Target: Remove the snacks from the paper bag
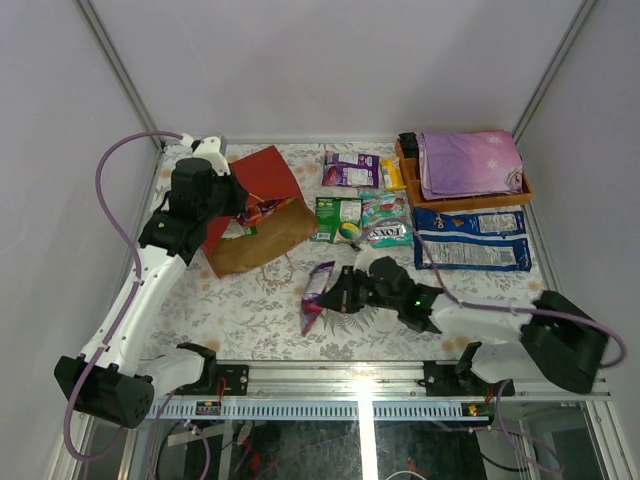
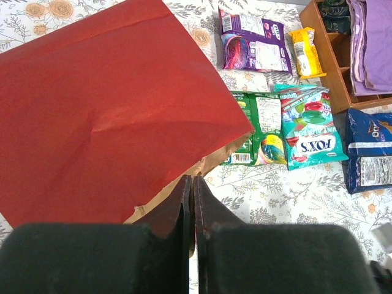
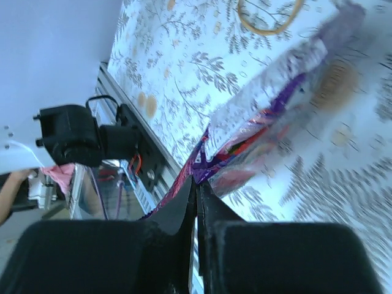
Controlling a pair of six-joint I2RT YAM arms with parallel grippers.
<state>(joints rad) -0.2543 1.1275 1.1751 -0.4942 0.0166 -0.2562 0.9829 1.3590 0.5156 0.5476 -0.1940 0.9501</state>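
Note:
The red paper bag [image 1: 262,178] lies on its side at the back left, its brown inner side [image 1: 262,243] showing at the mouth. A colourful packet [image 1: 263,212] peeks out of the mouth. My left gripper [image 1: 222,200] is shut on the bag's edge; the left wrist view shows the fingers pinched at the brown rim [image 2: 192,181] below the red paper [image 2: 104,110]. My right gripper [image 1: 340,291] is shut on a purple packet [image 1: 317,290], held just above the table's middle; it is blurred in the right wrist view [image 3: 275,110].
A purple packet [image 1: 350,170], a yellow one [image 1: 393,174], a green one [image 1: 338,219] and a teal FOX'S one [image 1: 386,221] lie behind the right gripper. One long blue pack lies at the right. A wooden tray [image 1: 408,170] with a purple cloth [image 1: 470,163] stands at the back right.

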